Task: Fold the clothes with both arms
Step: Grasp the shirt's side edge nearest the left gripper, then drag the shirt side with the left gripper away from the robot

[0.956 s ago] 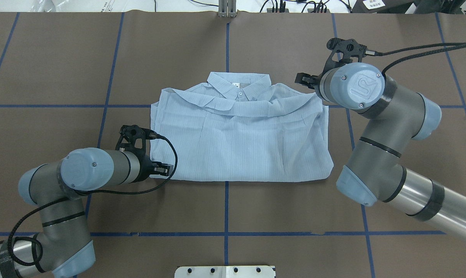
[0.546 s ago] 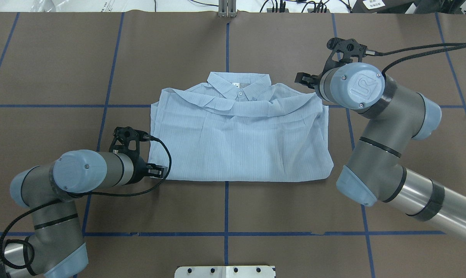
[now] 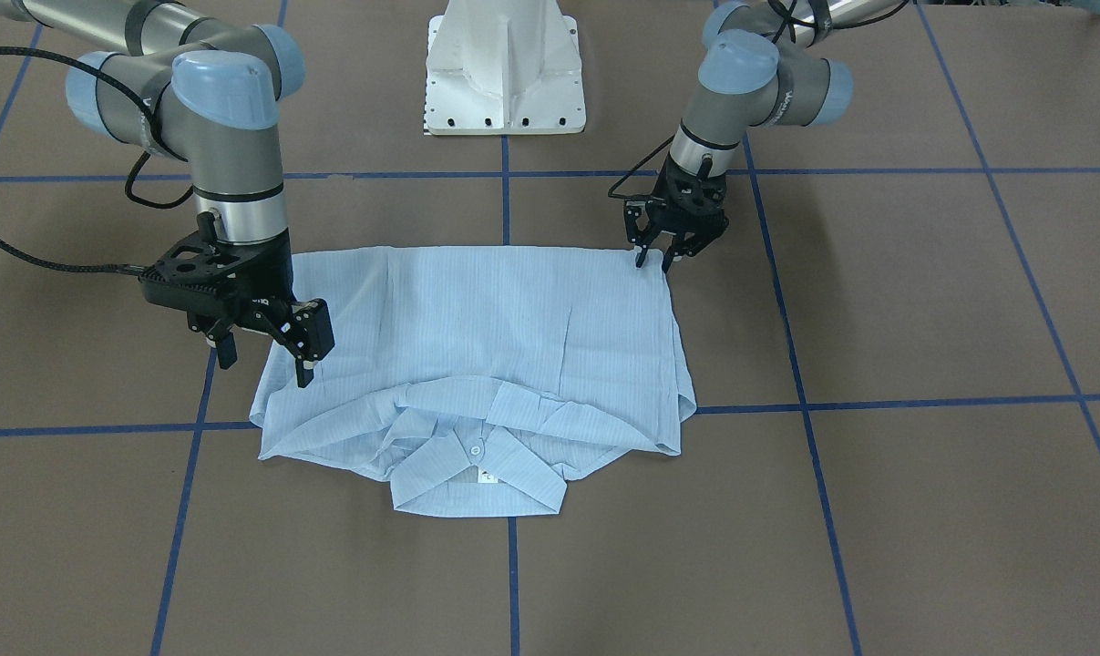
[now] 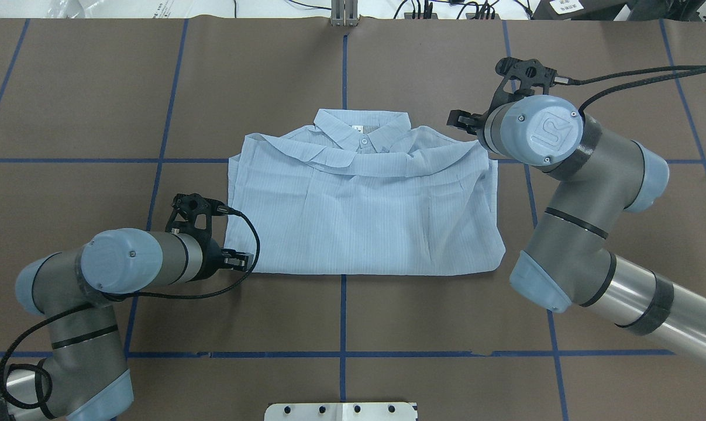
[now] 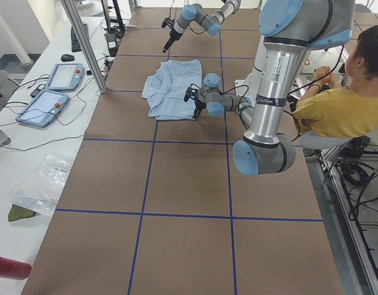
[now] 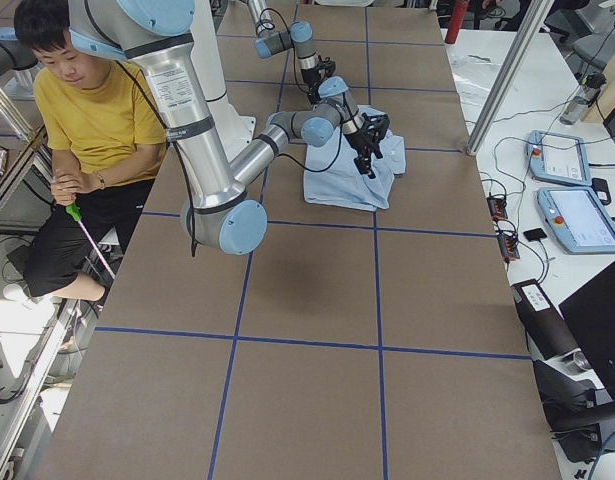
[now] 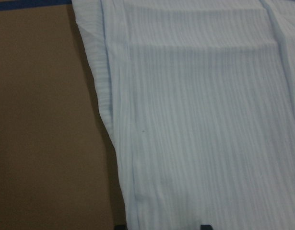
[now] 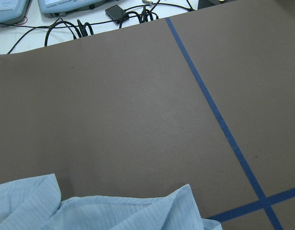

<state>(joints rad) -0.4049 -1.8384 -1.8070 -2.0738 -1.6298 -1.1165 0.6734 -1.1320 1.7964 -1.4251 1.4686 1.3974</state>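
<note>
Front view: shirt [image 3: 495,337] lies flat mid-table [image 3: 878,301], folded to a squat rectangle. Collar [image 3: 477,478] points at the camera, with one white button [image 3: 477,448] on it. This is the only view that shows both jaw gaps.
- Left gripper [image 3: 654,264]: slightly open, tips down at the hem corner on the robot's side. Cannot tell whether it touches the cloth.
- Right gripper [image 3: 265,364]: spread wide, holding nothing. One finger is over the shoulder edge, the other over bare table.

Overhead: wrists hide most of both grippers. Hem runs straight along the robot's side, and the shirt straddles the centre tape line [image 4: 343,310].

Left wrist: fine stripes resolve here. A layered side edge runs down the frame beside brown table.

Right wrist: mostly table. A rumpled shirt edge lies along the bottom.

Side views: person in yellow [image 5: 342,104] sits by the robot. Jaws too small to judge.
</note>
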